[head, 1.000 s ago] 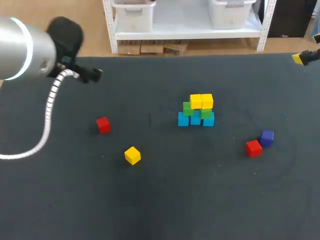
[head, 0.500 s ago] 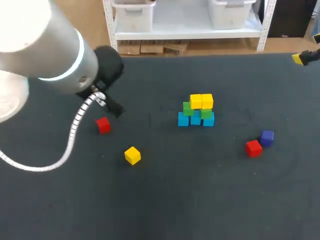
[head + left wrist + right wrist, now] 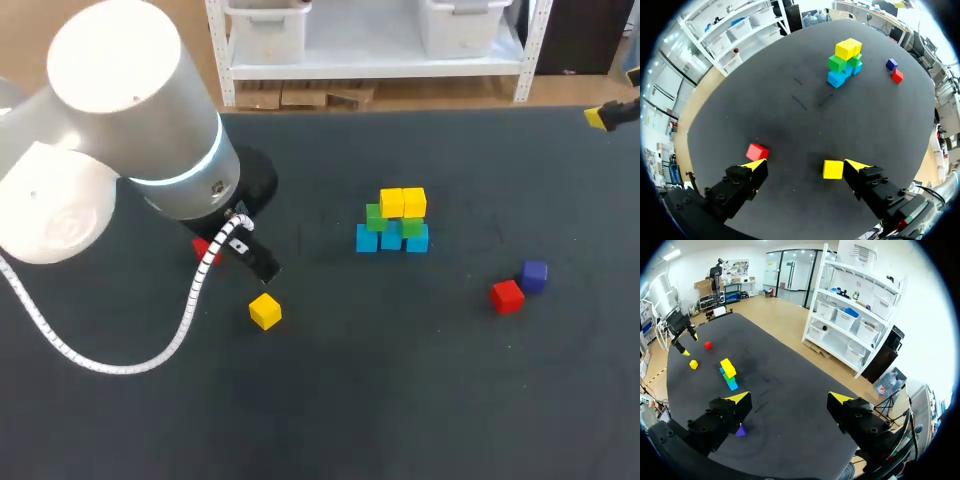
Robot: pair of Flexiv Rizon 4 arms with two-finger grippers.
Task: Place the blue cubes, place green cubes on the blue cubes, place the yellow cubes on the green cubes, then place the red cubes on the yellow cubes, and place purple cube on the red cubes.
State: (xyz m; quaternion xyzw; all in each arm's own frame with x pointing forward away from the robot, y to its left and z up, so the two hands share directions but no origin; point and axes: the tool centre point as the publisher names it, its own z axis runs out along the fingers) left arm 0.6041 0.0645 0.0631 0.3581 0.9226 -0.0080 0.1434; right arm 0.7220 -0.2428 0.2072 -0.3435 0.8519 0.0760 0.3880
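The stack stands mid-table: a row of blue cubes [image 3: 391, 238], green cubes [image 3: 376, 216] on them and two yellow cubes [image 3: 403, 202] on top. A loose yellow cube [image 3: 265, 311] lies to its front left. My left arm [image 3: 130, 150] hangs over a red cube [image 3: 203, 250] and half hides it. In the left wrist view my left gripper [image 3: 806, 165] is open; the yellow cube [image 3: 833, 169] lies between its fingers beside one tip, the red cube [image 3: 757, 151] ahead of the other. Another red cube [image 3: 507, 296] and the purple cube [image 3: 534, 275] lie to the right. My right gripper [image 3: 790, 398] is open, high above the table's far right.
The dark table [image 3: 400, 400] has bare room along its front and between the stack and the left cubes. One yellow fingertip [image 3: 597, 117] of my right gripper shows at the table's far right corner. The left arm's white cable [image 3: 190, 300] loops over the left side.
My left arm has swung in from the far left toward the red and yellow cubes and now covers part of the red one. The cubes and the right arm have not moved.
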